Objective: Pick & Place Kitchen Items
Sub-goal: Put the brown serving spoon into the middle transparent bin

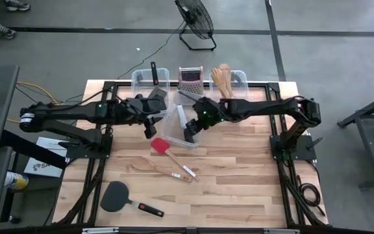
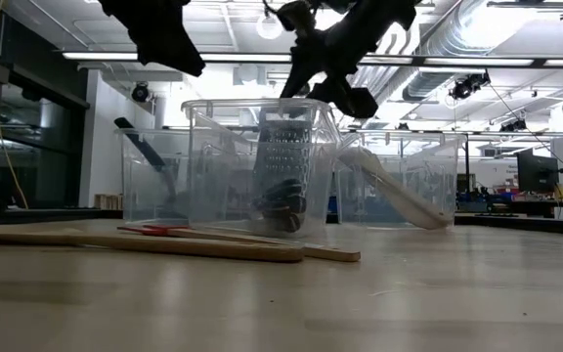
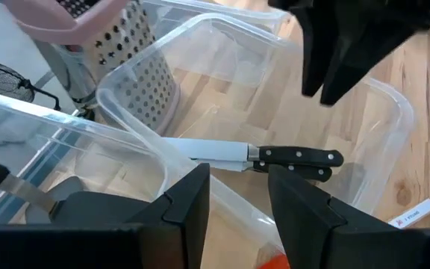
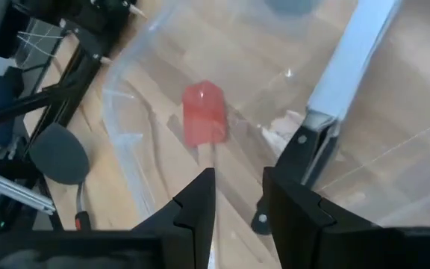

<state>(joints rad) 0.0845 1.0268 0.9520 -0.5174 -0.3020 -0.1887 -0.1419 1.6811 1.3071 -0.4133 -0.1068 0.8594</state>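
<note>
Two black-handled steel knives [image 3: 290,158] lie flat on the bottom of the middle clear bin [image 1: 174,114]. My right gripper [image 4: 239,202] hangs open over that bin's near right part, above one knife [image 4: 333,112], with nothing between its fingers. My left gripper [image 3: 237,202] is open and holds nothing, above the bin's left rim [image 1: 149,129]. A red spatula [image 1: 162,145] with a wooden handle, a wooden spoon [image 1: 149,166] and a black spatula [image 1: 116,195] lie flat on the table nearer the front edge.
At the back stand a clear bin [image 1: 149,80] with a black utensil, a steel box grater [image 1: 190,78] and a clear bin [image 1: 231,80] with wooden spoons. The two arms are close together over the middle bin. A fan [image 1: 195,21] stands on the floor behind.
</note>
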